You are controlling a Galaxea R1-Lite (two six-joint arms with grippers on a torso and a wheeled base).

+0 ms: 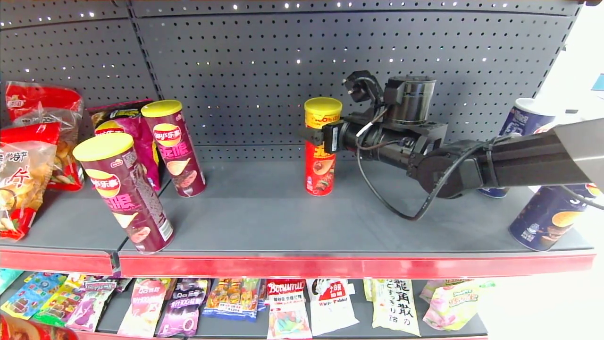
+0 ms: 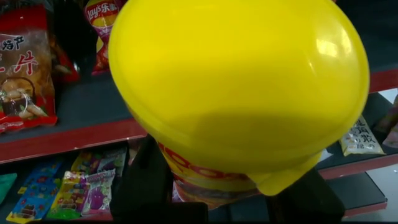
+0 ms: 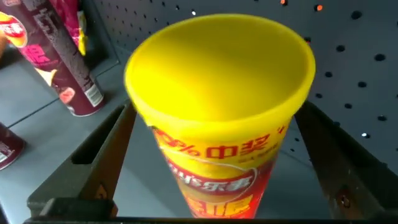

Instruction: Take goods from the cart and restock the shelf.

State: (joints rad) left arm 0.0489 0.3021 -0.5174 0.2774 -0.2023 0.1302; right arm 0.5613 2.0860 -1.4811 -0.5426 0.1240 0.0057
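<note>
Closest to my left wrist was the held can (image 2: 236, 81), its yellow lid turned toward the camera and its red and yellow body running down between dark fingers (image 2: 144, 183). My left tool (image 2: 227, 190) was clamped on that can, in the air just out from the red front edge of the shelf (image 1: 264, 212).

My right tool (image 1: 322, 137) sat at the upper part of the red can (image 1: 320, 165). That can stood upright near the middle of the shelf, closer to the pegboard back panel (image 1: 283, 71) than to the front edge. My right tool was not yet gripping the can, merely set around it.

Toward the left end, one purple can (image 1: 125, 193) stood close to the front edge. A second purple can (image 1: 174, 148) stood farther back, just beside a purple bag (image 1: 134, 130). Red snack bags (image 1: 28, 160) filled the left end. At the right end were two blue cans, the nearer blue can (image 1: 549, 217) by the front edge and the farther blue can (image 1: 524, 118) near the back panel. Small sachets (image 1: 283, 302) lay in a row on the lower shelf (image 1: 358, 311).
</note>
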